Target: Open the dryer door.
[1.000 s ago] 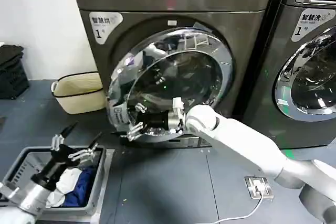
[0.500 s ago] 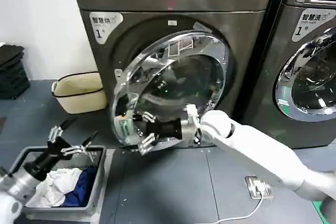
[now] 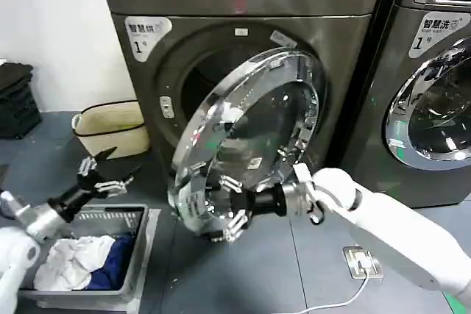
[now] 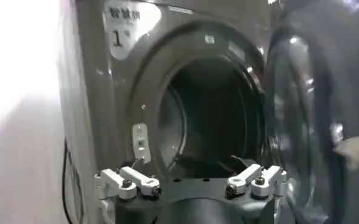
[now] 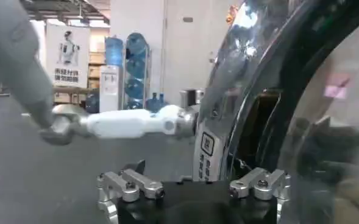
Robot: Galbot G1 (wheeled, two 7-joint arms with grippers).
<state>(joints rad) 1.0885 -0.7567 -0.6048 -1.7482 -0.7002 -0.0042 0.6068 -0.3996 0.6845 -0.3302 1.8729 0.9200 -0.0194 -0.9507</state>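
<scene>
The dryer door [image 3: 254, 126], a wide chrome ring around dark glass, stands swung out from its dark grey machine [image 3: 147, 71], hinged on the right. The dark drum opening [image 4: 209, 115] is exposed. My right gripper [image 3: 224, 215] is open at the door's lower free edge, with the chrome rim [image 5: 228, 103] and its label between the spread fingers [image 5: 127, 185]. My left gripper [image 3: 103, 176] hangs open and empty over the basket, facing the drum, and the door [image 4: 313, 122] shows beside it in the left wrist view. The right wrist view catches my left arm [image 5: 130, 122] farther off.
A grey laundry basket [image 3: 140, 255] with white and blue clothes sits on the floor at front left. A beige bag [image 3: 110, 126] leans by the wall. A second chrome-doored machine [image 3: 434, 101] stands on the right. A white plug block [image 3: 363, 261] and cable lie on the floor.
The door has swung farther out, uncovering the drum opening. My right gripper moved back and down with the door's edge. My left gripper rose from the basket.
</scene>
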